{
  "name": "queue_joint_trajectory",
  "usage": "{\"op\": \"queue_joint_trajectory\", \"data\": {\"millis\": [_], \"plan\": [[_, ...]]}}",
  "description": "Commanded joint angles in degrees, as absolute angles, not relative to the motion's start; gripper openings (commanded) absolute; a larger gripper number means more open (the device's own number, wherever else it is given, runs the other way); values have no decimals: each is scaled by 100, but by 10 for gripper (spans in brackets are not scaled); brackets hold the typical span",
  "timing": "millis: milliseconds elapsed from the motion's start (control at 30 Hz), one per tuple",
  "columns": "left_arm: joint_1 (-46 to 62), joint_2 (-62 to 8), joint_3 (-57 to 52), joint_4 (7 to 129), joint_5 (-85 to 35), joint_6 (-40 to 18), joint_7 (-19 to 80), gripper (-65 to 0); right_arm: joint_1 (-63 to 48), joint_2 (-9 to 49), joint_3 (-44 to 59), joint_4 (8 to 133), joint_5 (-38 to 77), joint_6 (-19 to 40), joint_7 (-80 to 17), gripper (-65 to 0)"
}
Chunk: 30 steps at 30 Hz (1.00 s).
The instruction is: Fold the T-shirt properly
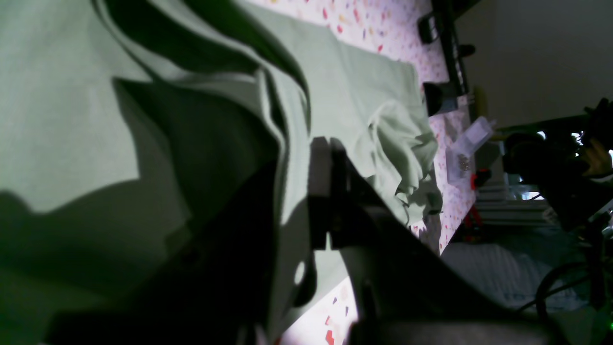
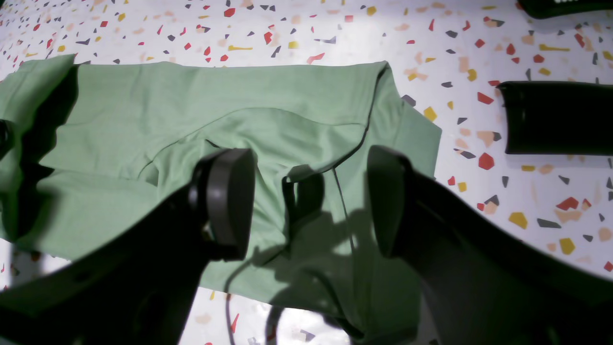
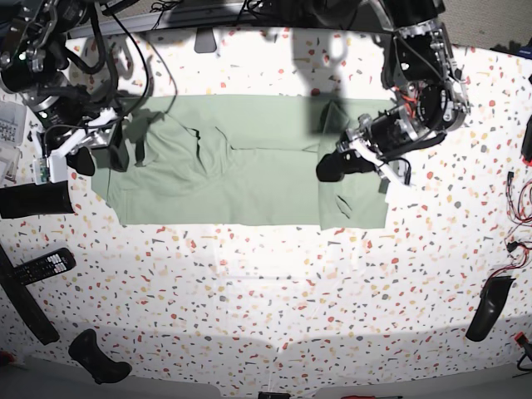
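On speckled terrazzo counter (image 3: 274, 283) | pale sage-green cloth T-shirt (image 3: 249, 179) lies lengthwise between the arms | left claw (image 3: 332, 169) clamped on lifted shirt edge | right claw (image 2: 311, 201) wide, empty, high above shirt end

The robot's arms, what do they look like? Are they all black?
Mostly black. The right pincer has two thick black fingers, both with blunt, rounded tips. In the base view both arms show bare metal frames, black cables and small red bits near the left pincer.

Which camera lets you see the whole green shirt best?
The base view: the T-shirt lies spread across the speckled table, most edges visible. The right wrist view shows only one end of it; the left wrist view is dark, close folds.
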<state>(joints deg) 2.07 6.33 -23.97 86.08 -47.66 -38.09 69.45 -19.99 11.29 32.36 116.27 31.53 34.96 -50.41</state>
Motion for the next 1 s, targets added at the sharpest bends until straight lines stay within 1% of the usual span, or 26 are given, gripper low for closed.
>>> {"op": "queue_joint_trajectory", "data": {"millis": [0,300,367,400,467,500,533,567,700,767,867,967], "plan": [[128,652,-2383,8698,-4910,-3881,6877,-650,-1968,1208,3262,11743,3212,3568,-4888,-289],[143,694,-2370,8698,-4995,-3881,6700,-650,-1968,1205,3262,11743,3214,3568,-4890,-289],[148,659,-2217,8698,-4995,-3883,6707,-650,-1968,1205,3262,11743,3214,3566,-4890,-289],[161,639,-2093,8698,-4995,-3883,6702,-597,-1968,1205,3262,11743,3214,3566,-4893,-289],[161,615,-1785,8698,-4995,-3879,6702,-400,-1968,1205,3262,11743,3214,3568,-4893,-289],[161,617,-1603,8698,-4998,-3879,6700,-328,-1968,1208,3262,11743,3214,3568,-4893,-289],[161,617,-1391,8698,-4998,-3879,6694,-284,-1968,1205,3262,11743,3214,3568,-4890,-289],[161,620,-1155,8698,-4998,-3879,6670,-262,-1968,1205,3262,11743,3214,3568,-4890,-289],[154,633,-239,8698,-4991,-3881,6539,-256,-1968,1205,3262,11743,3214,3566,-4890,-289],[137,633,14,8700,-4987,-3879,6429,-256,-1968,1205,3262,11743,3212,3566,-4890,-289],[1,628,82,8700,-4984,-3857,6434,-257,-1968,1205,3262,11743,3212,3566,-4890,-289],[-213,572,80,8702,-4991,-3568,6702,-257,-1968,1205,3262,11743,3212,3566,-4890,-289]]}}
